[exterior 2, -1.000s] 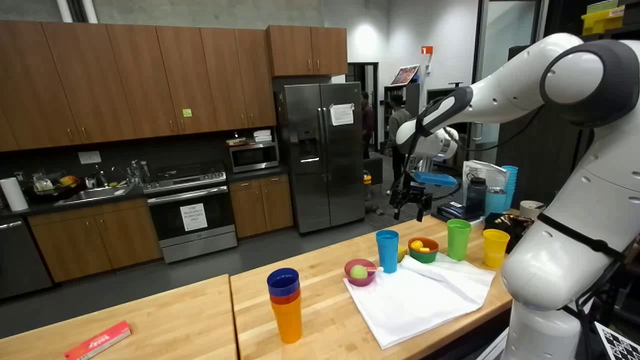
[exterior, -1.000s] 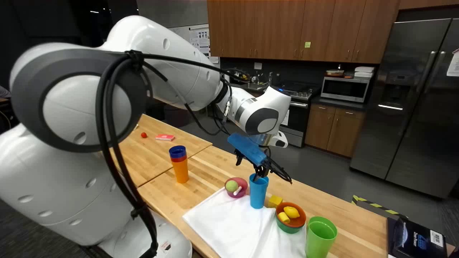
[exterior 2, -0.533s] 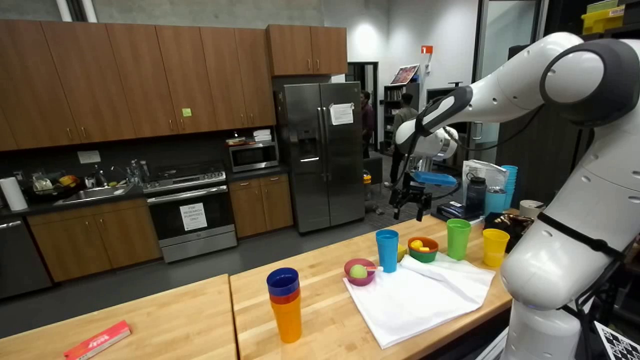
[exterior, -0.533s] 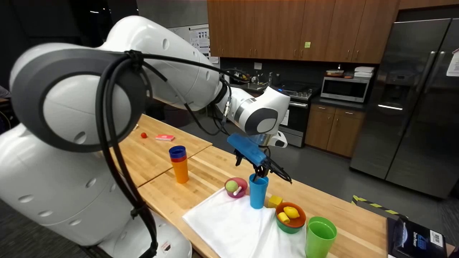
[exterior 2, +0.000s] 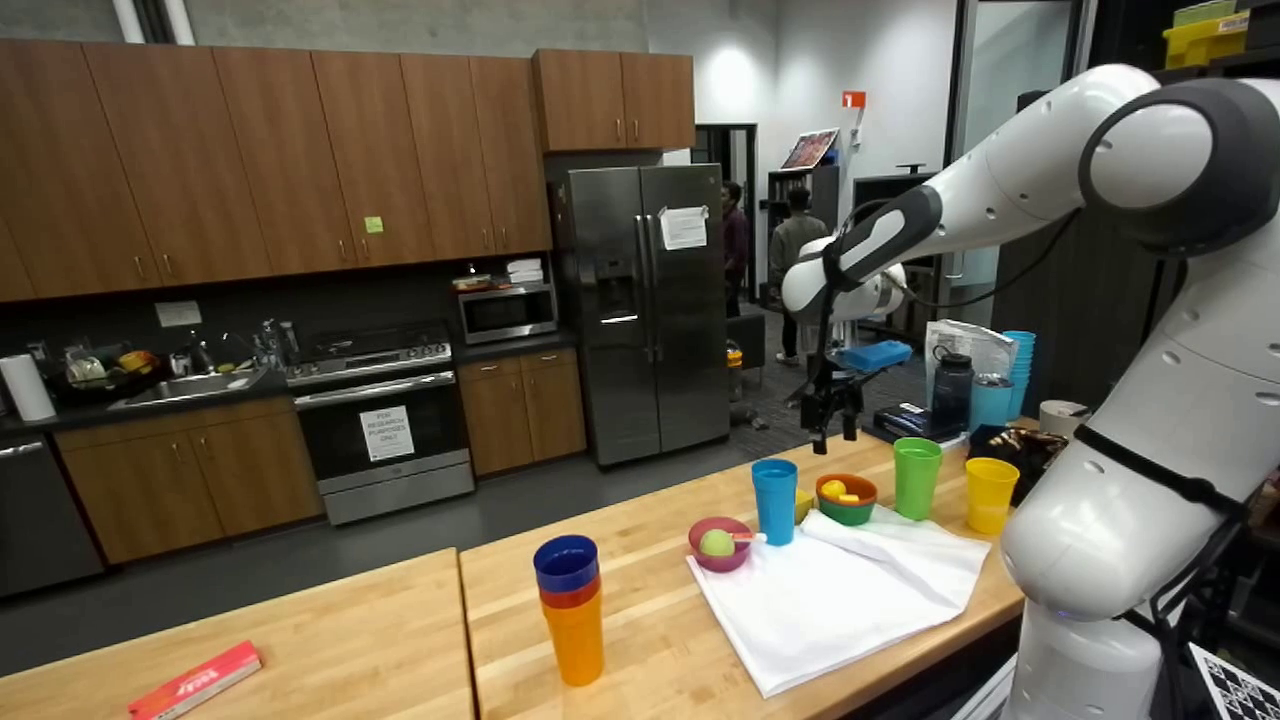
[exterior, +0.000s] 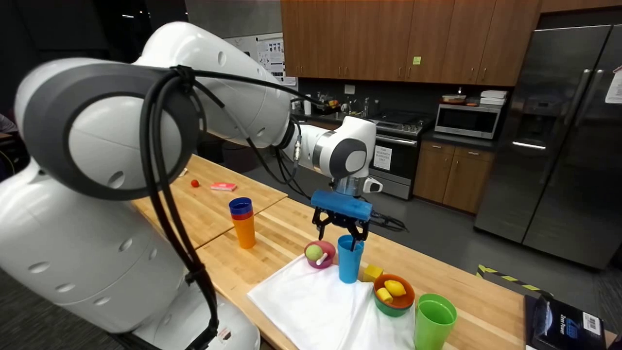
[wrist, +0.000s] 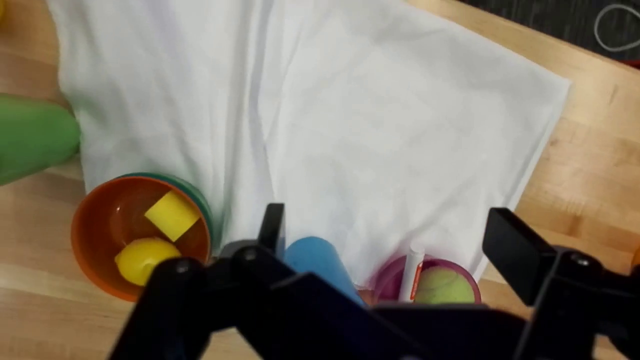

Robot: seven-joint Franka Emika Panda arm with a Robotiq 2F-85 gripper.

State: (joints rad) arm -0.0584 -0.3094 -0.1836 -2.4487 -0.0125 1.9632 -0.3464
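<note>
Above the wooden table (exterior: 282,233), the gripper (wrist: 385,230) hangs with its two fingers spread wide apart. Nearest to it, and clear of the fingers, a blue cup (exterior 2: 776,505) stands upright at the edge of a white cloth (wrist: 415,130). Just beside the cup sits a pink bowl (wrist: 389,284) (a white marker (wrist: 411,272) pokes out over its rim, next to a yellow-green ball (wrist: 445,287)). On the cup's other side are a yellow cube (exterior: 372,273) and an orange bowl (wrist: 107,215), nested in a green bowl (exterior: 390,310), with a lemon (wrist: 142,260) and a yellow block (wrist: 172,215) inside.
</note>
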